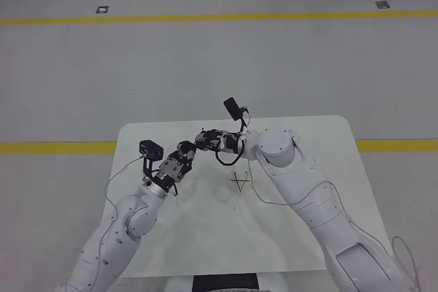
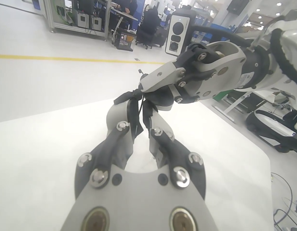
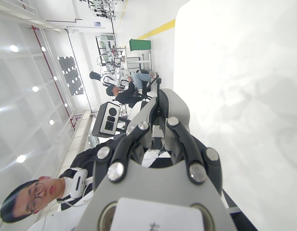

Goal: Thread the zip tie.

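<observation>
White floor [image 1: 58, 80] crossed by a yellow line [image 1: 44, 147] surrounds the white table [image 1: 306, 241] I work at, and a small black cross [image 1: 239, 180] is marked near the middle of the surface. My left arm comes in over the near left corner, bent at the elbow, with the forearm running toward the far edge. My right arm comes up from the near right corner and crosses the surface on a diagonal. It turns at the wrist so that its gripper points toward the left edge. The two meet tip to tip between the cross and the far left corner, closer to the far edge than to the near one.

My left gripper [image 2: 136, 96] has its taped fingers [image 2: 130, 111] drawn together at the tips, pinching the zip tie [image 2: 140, 108]. The thin black strap runs down the narrow slot between them. My right gripper [image 3: 161, 97] is closed too, its pads pressed on the strap, with a short length and a small black end standing out past its fingertips. In the left wrist view, the right gripper's upper fingertip lies against my left fingertips, just where the strap passes. Both grip the zip tie above the surface. I cannot tell whether the strap has entered its head.
</observation>
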You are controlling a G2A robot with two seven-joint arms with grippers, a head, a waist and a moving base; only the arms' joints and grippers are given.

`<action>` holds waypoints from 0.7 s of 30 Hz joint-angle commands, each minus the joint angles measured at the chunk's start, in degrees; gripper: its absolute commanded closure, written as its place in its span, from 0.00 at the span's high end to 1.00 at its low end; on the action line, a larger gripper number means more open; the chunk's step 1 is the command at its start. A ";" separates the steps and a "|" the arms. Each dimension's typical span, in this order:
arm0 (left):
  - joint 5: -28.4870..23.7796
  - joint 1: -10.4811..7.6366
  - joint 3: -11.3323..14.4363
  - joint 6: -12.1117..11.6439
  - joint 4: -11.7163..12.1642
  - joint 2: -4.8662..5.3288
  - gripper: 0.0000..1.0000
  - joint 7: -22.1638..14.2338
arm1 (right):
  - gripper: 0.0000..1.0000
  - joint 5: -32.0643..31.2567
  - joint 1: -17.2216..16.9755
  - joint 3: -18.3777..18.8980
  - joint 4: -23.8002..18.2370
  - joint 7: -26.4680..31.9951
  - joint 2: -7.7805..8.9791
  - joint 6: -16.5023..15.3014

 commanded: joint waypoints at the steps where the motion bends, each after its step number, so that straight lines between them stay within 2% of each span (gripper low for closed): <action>1: -0.03 0.00 -0.02 -0.04 0.02 -0.01 0.09 0.01 | 0.00 0.22 0.06 -0.07 0.03 0.00 0.02 0.00; 8: -0.31 -0.04 0.16 -0.08 0.19 -0.02 0.00 0.19 | 0.00 0.87 0.39 -0.59 0.50 0.21 0.09 -0.11; 15: -0.50 -0.29 0.19 -0.08 0.95 -0.02 0.00 0.70 | 0.00 1.04 0.73 -0.97 1.23 0.14 0.20 -0.31; 16: -0.63 -0.30 0.16 -0.08 0.97 -0.02 0.00 0.71 | 0.38 0.49 0.86 -1.14 1.27 0.13 0.26 -0.43; 17: -0.75 -0.30 0.14 -0.08 0.97 -0.01 0.00 0.70 | 1.00 0.32 0.88 -1.26 1.31 0.29 0.29 -0.48; 21: -2.03 -0.14 0.12 -0.08 0.85 0.08 0.00 0.45 | 1.00 0.11 1.03 -1.58 1.44 0.49 0.38 -0.34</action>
